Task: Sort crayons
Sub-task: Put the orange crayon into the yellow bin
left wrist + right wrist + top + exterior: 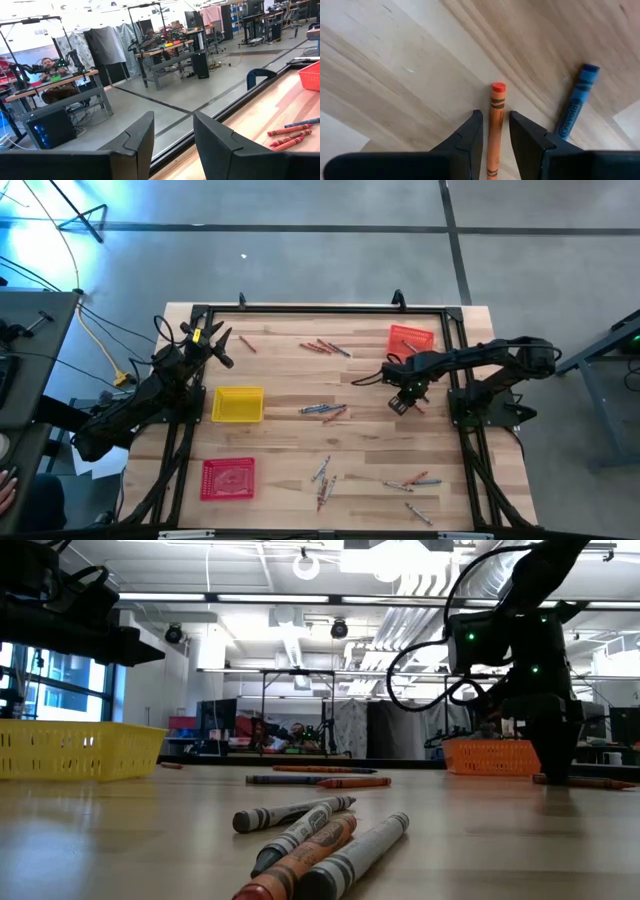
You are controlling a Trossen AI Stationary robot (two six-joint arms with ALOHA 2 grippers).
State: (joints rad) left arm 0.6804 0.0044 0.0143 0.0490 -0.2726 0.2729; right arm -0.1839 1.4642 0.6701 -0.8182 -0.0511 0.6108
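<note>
Many crayons lie flat on the wooden table in loose groups: at the far middle, the centre, the near middle and the near right. My right gripper points down at the table, near side of the orange tray. Its fingers stand narrowly open, close on either side of an orange crayon that lies on the wood, with a thin gap on each side. A blue crayon lies beside it. My left gripper is open and empty, raised over the far left corner.
A yellow tray stands left of centre and a red tray at the near left. A black frame runs along the table's edges. In the low view, several crayons lie close to the camera. A person sits at a bench beyond the table.
</note>
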